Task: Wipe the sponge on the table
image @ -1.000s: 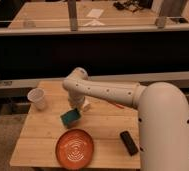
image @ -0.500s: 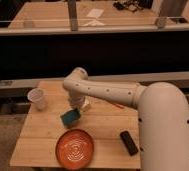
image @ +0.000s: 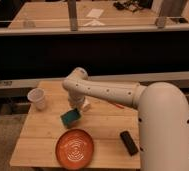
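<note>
The sponge (image: 70, 117), a small dark green block with a yellowish edge, lies on the light wooden table (image: 38, 135) a little left of centre. My white arm reaches in from the right, and its gripper (image: 77, 107) points down right above the sponge's far edge, at or very near it. The wrist hides the spot where gripper and sponge meet.
A clear plastic cup (image: 37, 98) stands at the table's left rear. An orange plate (image: 75, 148) lies near the front edge, just below the sponge. A black rectangular block (image: 128, 142) rests at the front right. A small white block (image: 86, 105) sits beside the gripper. A long wooden bench (image: 93, 20) runs behind.
</note>
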### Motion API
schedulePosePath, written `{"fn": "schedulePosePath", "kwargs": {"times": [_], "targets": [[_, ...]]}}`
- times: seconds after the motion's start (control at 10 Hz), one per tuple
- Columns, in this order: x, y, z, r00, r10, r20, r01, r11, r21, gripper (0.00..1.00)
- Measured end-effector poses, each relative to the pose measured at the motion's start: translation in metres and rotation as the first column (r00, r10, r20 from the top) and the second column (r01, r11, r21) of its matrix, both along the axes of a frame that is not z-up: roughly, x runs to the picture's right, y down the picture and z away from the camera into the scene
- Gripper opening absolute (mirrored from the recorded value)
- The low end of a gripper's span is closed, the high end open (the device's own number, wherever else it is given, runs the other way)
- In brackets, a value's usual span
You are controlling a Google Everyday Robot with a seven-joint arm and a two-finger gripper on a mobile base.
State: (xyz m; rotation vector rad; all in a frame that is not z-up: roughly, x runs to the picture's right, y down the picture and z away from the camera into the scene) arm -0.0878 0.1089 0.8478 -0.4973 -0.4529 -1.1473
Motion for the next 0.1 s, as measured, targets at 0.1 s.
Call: {"fn": "schedulePosePath", "kwargs": {"times": [0.1], "targets": [[0.0001, 0.0010, 0.0007, 1.000, 0.000, 0.000, 0.000, 1.0000, -0.002, 0.04]]}}
